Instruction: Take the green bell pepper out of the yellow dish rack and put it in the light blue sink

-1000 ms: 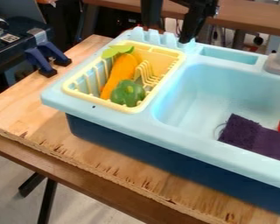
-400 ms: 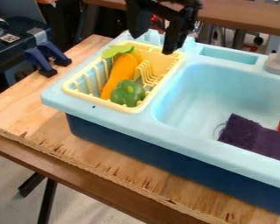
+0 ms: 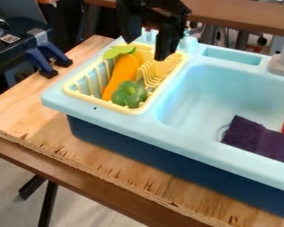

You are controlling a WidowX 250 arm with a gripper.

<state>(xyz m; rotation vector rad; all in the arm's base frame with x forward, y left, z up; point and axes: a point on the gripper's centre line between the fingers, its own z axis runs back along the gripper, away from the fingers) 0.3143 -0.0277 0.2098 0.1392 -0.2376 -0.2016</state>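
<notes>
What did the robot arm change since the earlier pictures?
The gripper moved left in the picture and lower, over the back of the yellow rack. Its jaws are apart; nothing was grabbed or let go. The orange carrot, green pepper and purple cloth stayed where they were.

Yellow rack (image 3: 100, 103), orange carrot (image 3: 123, 73) (green-topped), cloth (image 3: 245, 133) — perhaps dark purple

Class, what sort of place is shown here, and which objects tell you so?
Probably a robotics lab or workshop: a black two-finger robot gripper hangs over a light-blue plastic toy sink on a rough plywood tabletop.
</notes>
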